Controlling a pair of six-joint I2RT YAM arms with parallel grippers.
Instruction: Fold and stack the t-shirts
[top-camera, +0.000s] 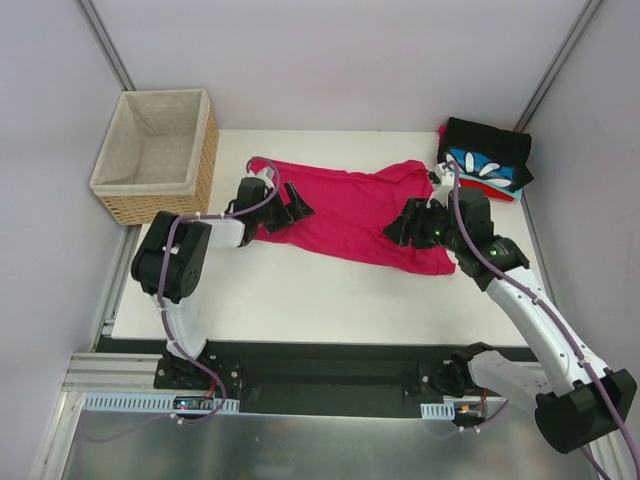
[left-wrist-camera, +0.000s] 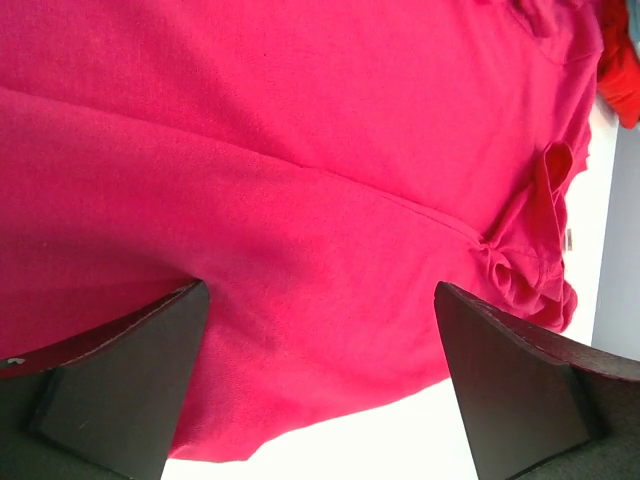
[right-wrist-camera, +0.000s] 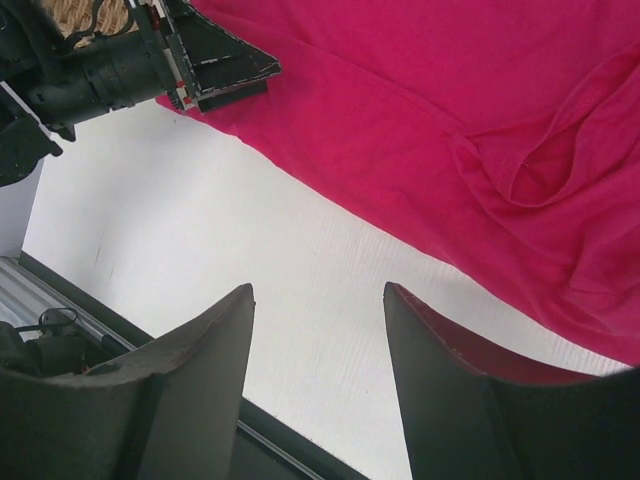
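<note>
White worktop (top-camera: 300, 300), pink shirt (top-camera: 340, 210) spread across middle. Left hand (top-camera: 289, 207) wide apart, right hand (top-camera: 402, 222) apart, empty. Prob. grabs one layer, so fold skews.

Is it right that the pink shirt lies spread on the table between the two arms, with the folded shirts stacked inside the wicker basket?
Not quite. The top view shows the folded shirts stacked on the table, at its far right corner, not inside the wicker basket at far left. The rest holds.
</note>
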